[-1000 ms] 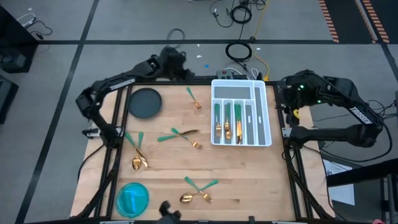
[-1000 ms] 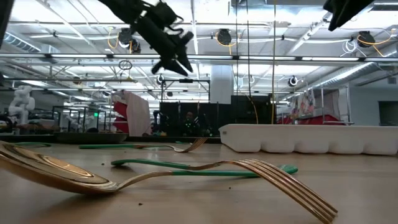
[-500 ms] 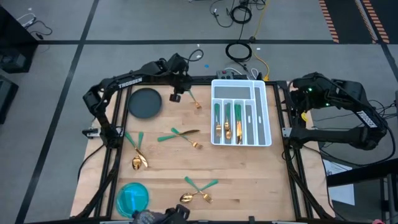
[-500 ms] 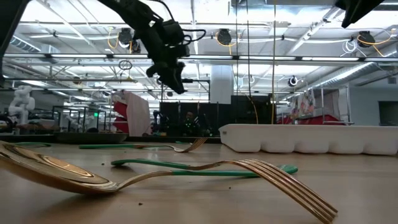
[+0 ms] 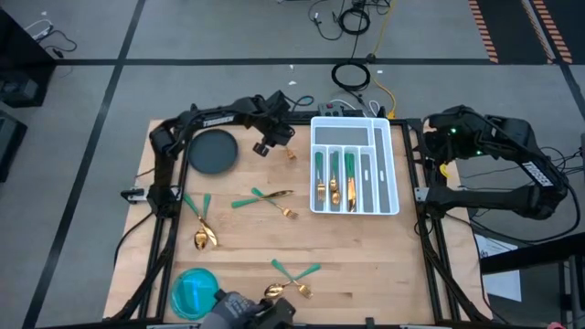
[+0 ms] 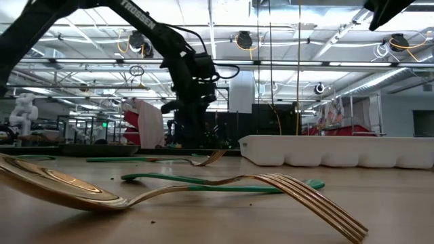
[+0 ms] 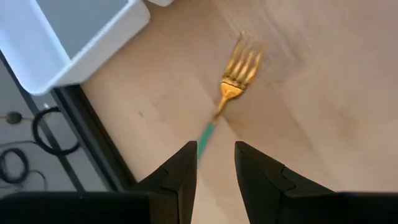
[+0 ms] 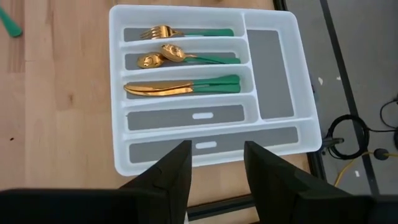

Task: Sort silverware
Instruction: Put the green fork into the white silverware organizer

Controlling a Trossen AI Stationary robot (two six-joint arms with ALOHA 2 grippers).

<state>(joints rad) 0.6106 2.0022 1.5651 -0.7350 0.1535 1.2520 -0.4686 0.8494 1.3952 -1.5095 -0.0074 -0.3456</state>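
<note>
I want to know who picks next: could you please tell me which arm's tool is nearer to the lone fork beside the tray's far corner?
Left. The left tool hovers open just above the fork; the right tool waits off the table's right side, beyond the tray.

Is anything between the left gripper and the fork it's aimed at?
Nothing: the left wrist view shows only bare wood between the left gripper, jaws apart, and the fork. The white tray sits off to one side.
</note>
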